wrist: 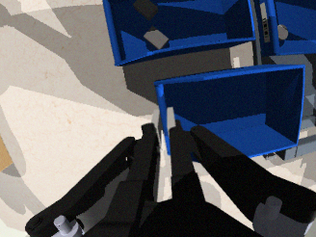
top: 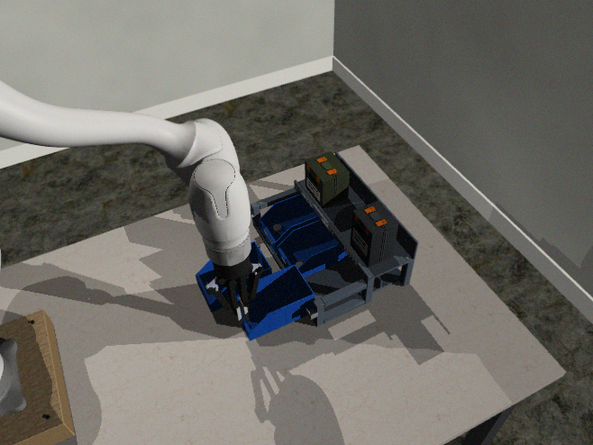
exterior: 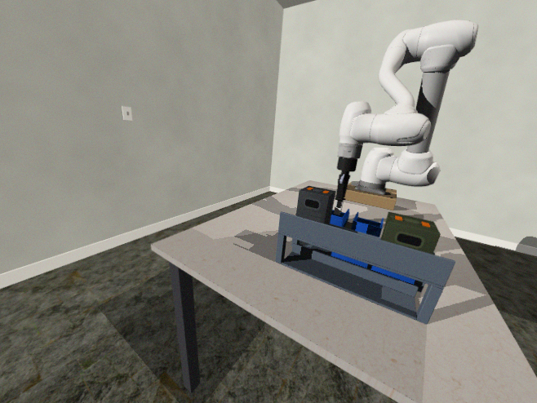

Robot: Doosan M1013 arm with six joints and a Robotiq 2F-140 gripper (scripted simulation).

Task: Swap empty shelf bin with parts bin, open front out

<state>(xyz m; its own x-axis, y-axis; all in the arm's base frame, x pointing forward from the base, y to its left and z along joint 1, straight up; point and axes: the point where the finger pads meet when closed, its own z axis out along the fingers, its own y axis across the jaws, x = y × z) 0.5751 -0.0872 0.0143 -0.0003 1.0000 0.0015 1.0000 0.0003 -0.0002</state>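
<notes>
claw (top: pixel 243 311) (exterior: pixel 338 210) (wrist: pixel 165 118) grips the empty bin (top: pixel 279 299) (exterior: pixel 339 218) (wrist: pixel 231 111); parts sit in the bin beside (top: pixel 206 282) (exterior: pixel 367 226) (wrist: pixel 180 29).

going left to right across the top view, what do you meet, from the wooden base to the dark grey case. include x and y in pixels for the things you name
Wooden base (top: pixel 61 378), fingers (top: pixel 241 308), held bin (top: pixel 279 311), green case (top: pixel 330 179) (exterior: pixel 410 232), dark grey case (top: pixel 376 234) (exterior: pixel 315 203).
</notes>
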